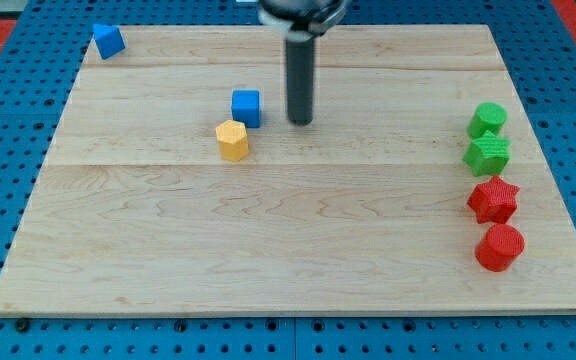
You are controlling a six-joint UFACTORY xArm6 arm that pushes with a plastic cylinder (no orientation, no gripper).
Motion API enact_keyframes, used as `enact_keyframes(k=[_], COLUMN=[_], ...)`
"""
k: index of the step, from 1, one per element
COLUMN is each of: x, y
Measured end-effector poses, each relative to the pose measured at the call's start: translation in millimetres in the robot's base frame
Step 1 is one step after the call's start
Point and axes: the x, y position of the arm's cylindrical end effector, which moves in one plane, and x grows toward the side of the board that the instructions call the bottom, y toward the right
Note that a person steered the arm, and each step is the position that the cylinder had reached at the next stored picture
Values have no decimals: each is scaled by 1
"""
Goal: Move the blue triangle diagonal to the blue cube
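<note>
The blue triangle (108,41) lies at the board's top left corner. The blue cube (246,107) sits left of the middle, in the upper half of the board. A yellow hexagonal block (233,140) touches or nearly touches the cube's lower left corner. My tip (300,122) rests on the board just right of the blue cube, a small gap apart, and far to the right of the blue triangle.
Along the right edge stand a green cylinder-like block (487,119), a green star-like block (488,154), a red star (494,200) and a red cylinder (499,247). The wooden board (268,250) lies on a blue pegboard surface.
</note>
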Motion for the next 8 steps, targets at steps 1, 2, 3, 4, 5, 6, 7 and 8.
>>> enact_keyframes(k=[1, 2, 3, 4, 5, 6, 7, 8], x=[-77, -76, -29, -30, -42, -79, -120, -118], y=[-31, -129, -243, -331, -332, -332, -317, -248])
